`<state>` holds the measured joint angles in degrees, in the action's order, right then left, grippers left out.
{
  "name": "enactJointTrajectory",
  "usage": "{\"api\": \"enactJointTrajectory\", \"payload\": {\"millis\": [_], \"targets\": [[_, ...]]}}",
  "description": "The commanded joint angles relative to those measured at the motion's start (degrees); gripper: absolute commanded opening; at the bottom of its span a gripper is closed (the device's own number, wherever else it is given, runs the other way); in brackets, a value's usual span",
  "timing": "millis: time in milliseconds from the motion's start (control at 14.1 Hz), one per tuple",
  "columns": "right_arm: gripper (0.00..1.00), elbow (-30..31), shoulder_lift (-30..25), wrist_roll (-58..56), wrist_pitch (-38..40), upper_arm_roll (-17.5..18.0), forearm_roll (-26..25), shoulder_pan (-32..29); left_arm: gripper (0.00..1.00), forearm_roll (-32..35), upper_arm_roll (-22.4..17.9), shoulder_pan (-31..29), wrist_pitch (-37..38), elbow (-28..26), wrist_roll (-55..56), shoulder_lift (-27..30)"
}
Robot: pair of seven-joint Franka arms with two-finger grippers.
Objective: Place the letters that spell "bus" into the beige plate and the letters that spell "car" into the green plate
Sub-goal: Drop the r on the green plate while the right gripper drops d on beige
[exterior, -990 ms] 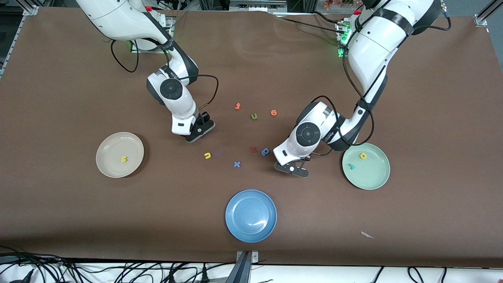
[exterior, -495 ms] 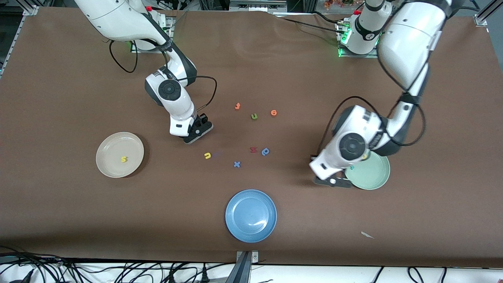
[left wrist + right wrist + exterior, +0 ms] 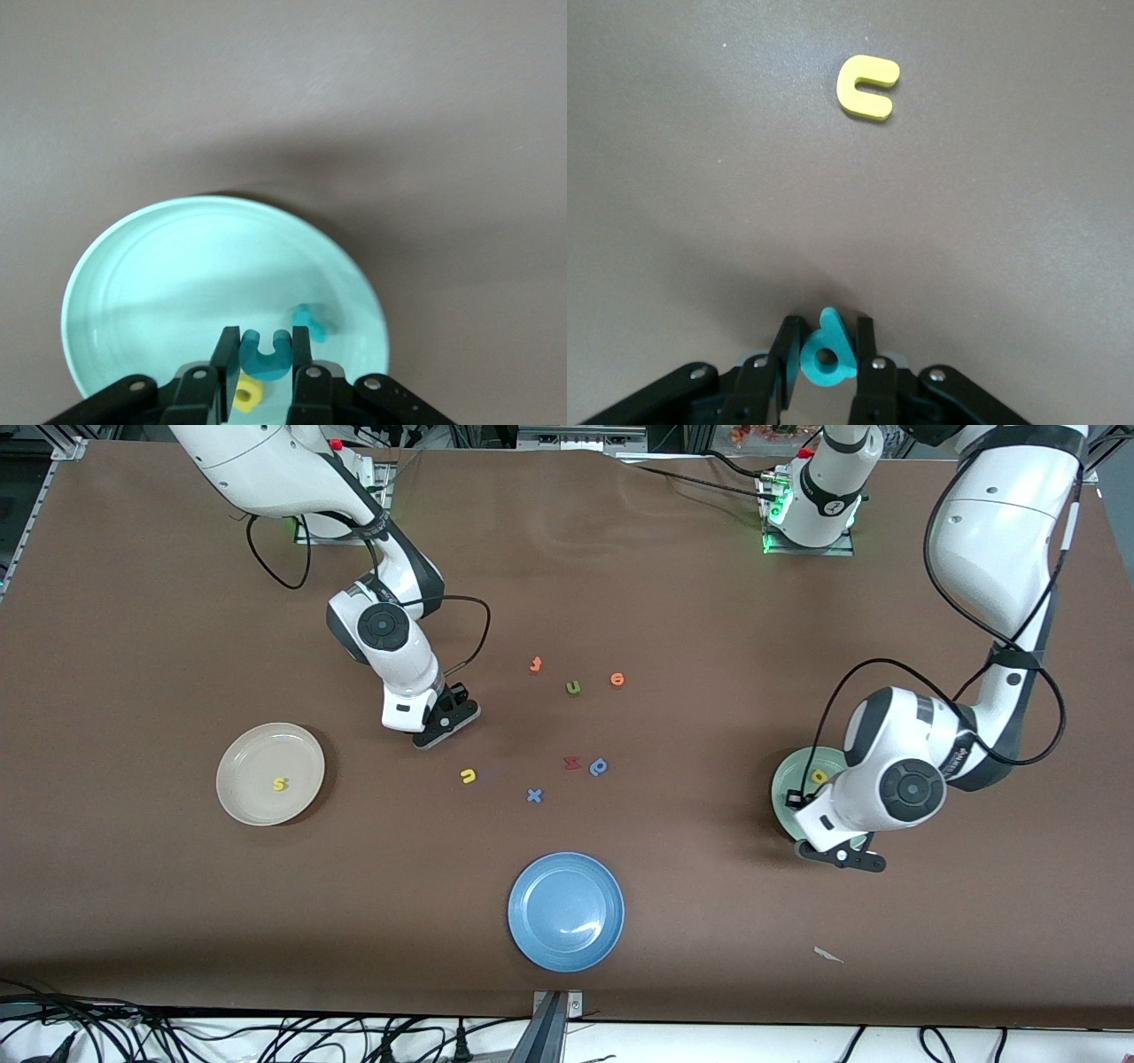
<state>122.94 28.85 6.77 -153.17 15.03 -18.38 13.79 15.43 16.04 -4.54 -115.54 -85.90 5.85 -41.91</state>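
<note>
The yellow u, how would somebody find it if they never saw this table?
Start at the blue plate and look farther from the front camera, to the loose letters in the middle of the table. The yellow u lies alone at the edge of that bunch, on the side toward the beige plate. It is the only yellow letter on the bare table; the other u is green.

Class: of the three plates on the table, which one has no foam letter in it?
The blue plate, nearest the front camera. The beige plate holds a yellow s; the green plate holds letters too.
</note>
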Motion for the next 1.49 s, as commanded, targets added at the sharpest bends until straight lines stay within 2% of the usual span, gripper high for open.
{"api": "enactJointTrajectory", "payload": {"millis": [0, 71, 141, 212, 283, 424, 707, 849, 1061, 1132, 1202, 1273, 1415], "targets": [[0.18, -0.9, 1.7, 1.9, 0.5, -0.4, -1.1, 0.9, 0.27, 3.5, 0.5, -0.9, 0.4, -0.7, -0.7, 0.2], [0.17, -1.6, 1.5, 1.4, 0.8, -0.4, -1.1, 0.5, 0.27, 3.6, 0.5, -1.3, 0.4, -0.9, -1.7, 0.2], [0.17, -3.4, 1.1, 1.1, 4.2, -0.4, -1.1, -0.1, 0.29, 3.6, 0.6, -2.2, 0.5, -0.8, -3.3, 0.2], [0.17, -6.6, 0.9, 0.2, 9.7, -0.4, -1.1, -0.3, 0.72, 3.6, 0.6, -2.4, 0.5, -0.7, -4.3, 0.3], [0.17, -9.5, 0.7, -1.0, 14.6, -0.7, -0.9, -0.5, 1.00, 3.6, 0.6, -2.6, 0.5, -0.7, -4.5, 0.4], [0.17, -13.0, 0.4, -6.3, 19.5, -2.5, -0.4, -2.1, 1.00, 3.6, 0.7, -2.7, 0.6, -0.2, -5.6, 1.1], [0.17, -12.6, -0.9, -20.9, 19.0, -6.1, -0.3, -7.9, 1.00, 2.8, 1.5, -1.8, 6.5, 0.3, -5.7, 8.6], [0.17, -12.1, -1.3, -28.0, 18.5, -7.4, -0.3, -11.3, 1.00, 2.7, 3.2, -1.8, 9.7, 0.4, -5.3, 13.2], [0.18, -7.7, -1.5, -32.7, 10.4, -7.5, -0.3, -16.8, 1.00, 2.3, 4.7, -2.0, 12.6, 2.3, -5.3, 19.7], [0.21, -6.5, -1.4, -32.8, 8.2, -7.5, -0.3, -17.6, 1.00, 0.2, 4.8, -2.0, 14.9, 3.9, -5.3, 21.1], [0.51, -5.6, -1.3, -32.5, 7.1, -7.5, 0.2, -18.5, 1.00, -2.8, 4.7, -2.3, 17.9, 6.2, -5.1, 22.2], [1.00, -5.5, -1.3, -32.0, 6.8, -7.5, 2.3, -18.9, 1.00, -5.7, 4.3, -2.4, 21.3, 8.2, -5.1, 22.9], [1.00, -5.7, -2.6, -31.9, 8.9, -6.9, 8.4, -18.7, 1.00, -8.0, 0.9, -0.5, 22.5, 7.9, -5.2, 27.5]]}}
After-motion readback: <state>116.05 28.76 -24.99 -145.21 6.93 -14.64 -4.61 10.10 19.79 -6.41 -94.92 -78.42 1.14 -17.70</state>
